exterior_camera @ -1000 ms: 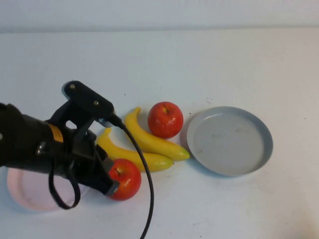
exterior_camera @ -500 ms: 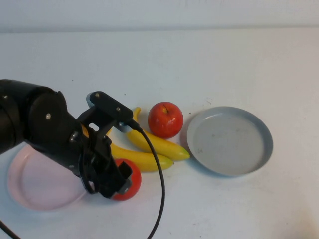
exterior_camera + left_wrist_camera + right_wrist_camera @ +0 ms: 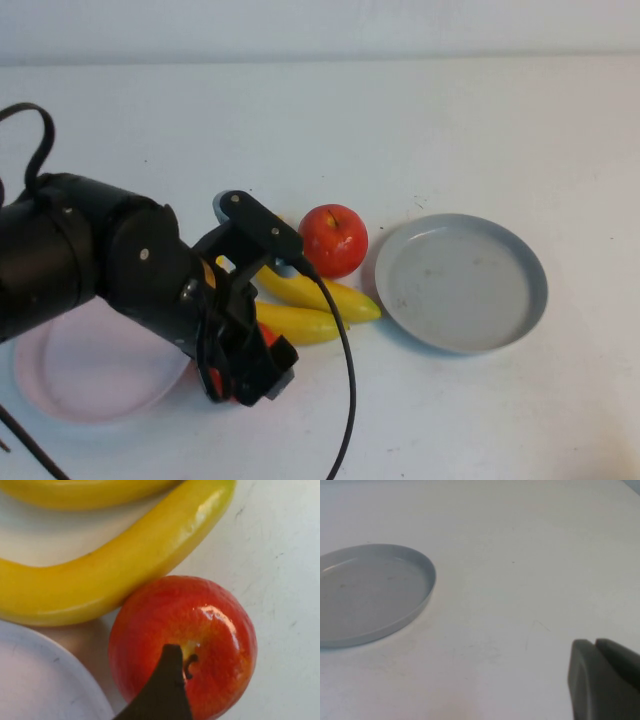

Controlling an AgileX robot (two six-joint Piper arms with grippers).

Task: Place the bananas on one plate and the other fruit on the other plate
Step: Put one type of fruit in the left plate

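While the left end effector (image 3: 245, 375) hovers over a red apple (image 3: 182, 642) beside the pink plate (image 3: 90, 365), bananas (image 3: 310, 300) on the desk, grey-blue plate (image 3: 460, 283) bare, right end effector (image 3: 602, 682) closed, parked apart.

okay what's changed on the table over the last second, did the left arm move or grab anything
The left gripper has swung rightward, from the near apple's left side to above the apple, covering it from the high camera. Whether its jaws are open or shut cannot be told; nothing looks held. More of the pink plate shows now. The bananas, far apple and grey-blue plate stayed put. The right gripper is shut, parked beside the grey-blue plate.
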